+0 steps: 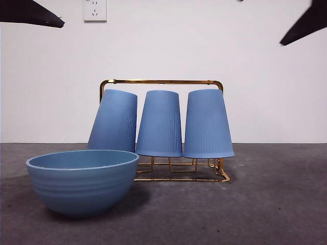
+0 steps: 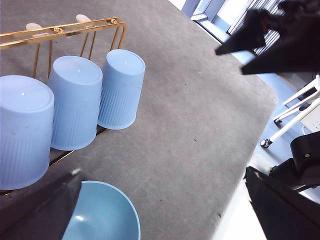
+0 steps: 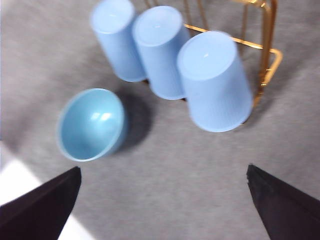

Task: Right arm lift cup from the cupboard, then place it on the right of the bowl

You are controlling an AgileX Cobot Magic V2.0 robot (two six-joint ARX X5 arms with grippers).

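Three blue ribbed cups hang upside down on the gold wire cupboard (image 1: 161, 81): a left one, tilted (image 1: 113, 121), a middle one (image 1: 160, 124) and a right one (image 1: 207, 124). The blue bowl (image 1: 82, 181) stands in front, to the left. My right gripper (image 3: 162, 200) is open and empty, high above the table. The right cup (image 3: 215, 82) is nearest to it, and the bowl (image 3: 91, 124) is off to one side. In the front view the right gripper shows only as a black tip (image 1: 305, 23). My left gripper (image 2: 160, 210) is open, empty and waits high up.
The grey table top (image 1: 276, 204) stretches right of the bowl and rack. Its edge shows in the left wrist view (image 2: 240, 185). A wall socket (image 1: 95, 9) sits on the white wall behind. The left arm's tip (image 1: 36, 15) is at the top left corner.
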